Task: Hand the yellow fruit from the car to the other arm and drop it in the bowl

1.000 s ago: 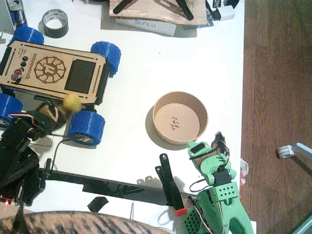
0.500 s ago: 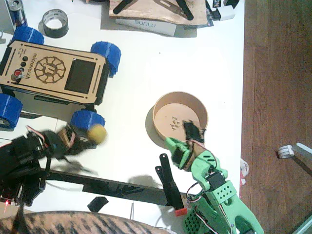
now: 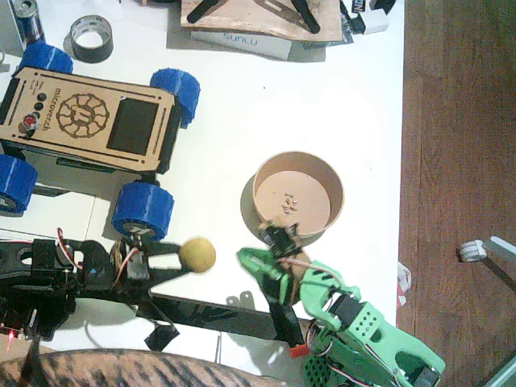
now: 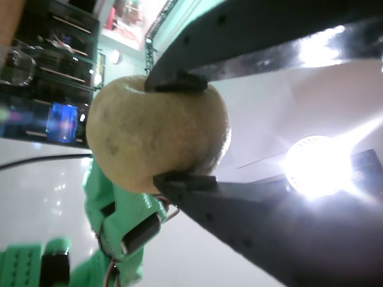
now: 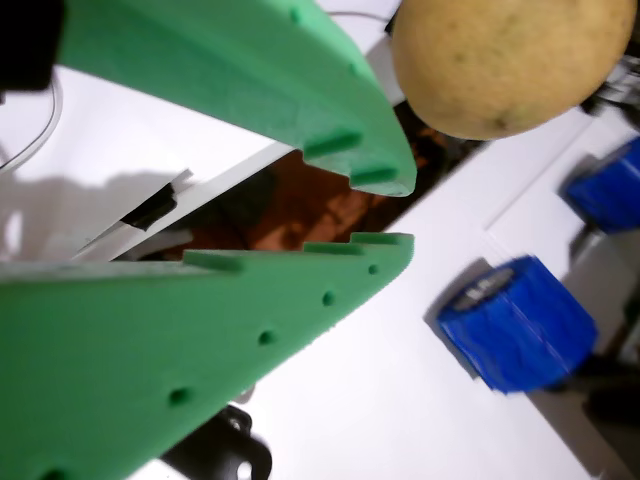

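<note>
Two grippers meet at lower centre of the fixed view. Black left gripper (image 3: 189, 255), lower left: jaws clamped on the yellow fruit (image 3: 197, 254), held clear of the car (image 3: 89, 125) at upper left; a wrist view shows the fruit (image 4: 157, 133) pinched top and bottom. Green right gripper (image 3: 256, 262), lower right: jaws parted, holding nothing, tips (image 5: 385, 210) just beside the fruit (image 5: 510, 62). Bowl (image 3: 298, 195), centre right, holds no fruit.

Left pincer (image 3: 187, 254) clamped, right pincer (image 3: 260, 246) parted, tips near.
</note>
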Robot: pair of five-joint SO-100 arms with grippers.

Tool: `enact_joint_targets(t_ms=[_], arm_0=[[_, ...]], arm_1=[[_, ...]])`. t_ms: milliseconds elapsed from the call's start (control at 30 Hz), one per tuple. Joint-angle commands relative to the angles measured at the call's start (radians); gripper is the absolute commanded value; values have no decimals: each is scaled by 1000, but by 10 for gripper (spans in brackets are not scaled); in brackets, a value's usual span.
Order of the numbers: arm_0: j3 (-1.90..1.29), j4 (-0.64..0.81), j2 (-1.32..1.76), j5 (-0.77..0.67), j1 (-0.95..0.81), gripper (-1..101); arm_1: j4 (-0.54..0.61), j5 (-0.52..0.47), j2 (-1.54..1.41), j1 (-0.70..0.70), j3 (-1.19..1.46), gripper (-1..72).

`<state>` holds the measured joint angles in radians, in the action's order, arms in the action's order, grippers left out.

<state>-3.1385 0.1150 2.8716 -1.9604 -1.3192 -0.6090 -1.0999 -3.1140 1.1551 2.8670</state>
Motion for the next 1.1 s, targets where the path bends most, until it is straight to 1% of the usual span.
enact_joint_targets(t_ms=[0,67,133,233,267,333,367,467,567,633,700,800,933,1067], arm_0=[[-104,15,41,-20,-9,1],[-66,5,41,-9,-9,1],[-8,-40,41,23,-9,1],[106,-172,37,83,-11,1],[140,-212,32,91,-11,1],[186,-270,29,94,-11,1],[190,-276,31,94,-11,1],[201,-273,32,94,-11,1],[201,-267,32,94,-11,1],[201,-267,32,94,-11,1],[199,-268,31,94,-11,1],[192,-270,31,94,-11,1],[192,-267,31,94,-9,1],[195,-259,29,94,-9,1]], arm_1=[[23,-21,-11,63,5,1],[23,-21,-8,106,8,1],[23,-23,-8,146,8,1],[25,-25,-9,175,8,4],[25,-25,-9,175,8,36],[31,-23,-9,173,9,132],[37,-21,-9,170,9,182],[74,-14,-11,156,9,286],[152,-3,12,140,9,347],[216,2,41,132,9,372],[264,6,67,130,9,382],[298,9,87,130,11,385],[348,20,135,129,12,383],[431,43,216,124,15,379]])
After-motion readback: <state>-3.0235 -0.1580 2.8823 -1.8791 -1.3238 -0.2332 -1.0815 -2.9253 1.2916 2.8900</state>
